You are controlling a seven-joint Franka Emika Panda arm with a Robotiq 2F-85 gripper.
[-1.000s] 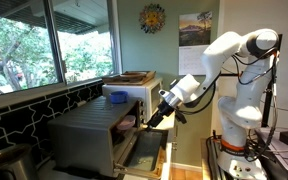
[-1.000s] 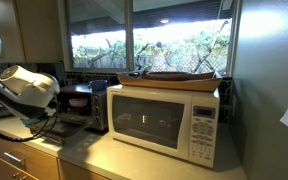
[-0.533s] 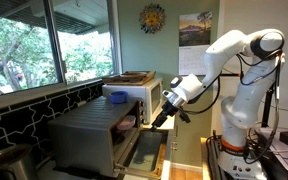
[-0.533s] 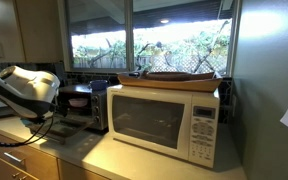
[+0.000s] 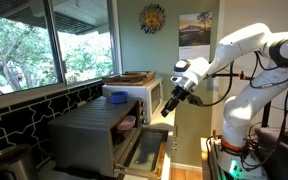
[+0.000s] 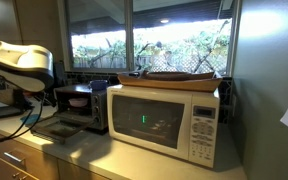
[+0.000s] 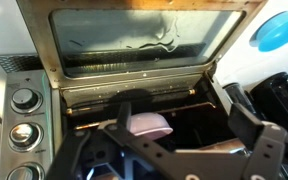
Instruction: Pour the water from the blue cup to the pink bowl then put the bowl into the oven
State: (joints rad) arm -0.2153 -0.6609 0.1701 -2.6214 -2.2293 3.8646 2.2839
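The grey oven [image 5: 89,135] stands with its glass door [image 5: 144,150] folded down and open; it also shows in an exterior view [image 6: 79,104] and in the wrist view [image 7: 134,40]. The pink bowl [image 7: 147,124] sits inside the oven cavity on the rack and shows faintly in an exterior view [image 5: 129,122]. The blue cup [image 5: 117,96] stands upright on top of the oven. My gripper [image 5: 169,108] is open and empty, raised in front of the oven opening [image 7: 179,110], clear of the bowl.
A white microwave [image 6: 164,120] stands beside the oven, with a flat tray [image 6: 179,77] on top. The oven's knobs [image 7: 22,100] are on its panel. A tiled wall and windows run behind the counter. The open door juts out over the counter front.
My gripper has drawn back out of the oven mouth and risen away from it. The pink bowl stays inside the oven. The cup has not moved.
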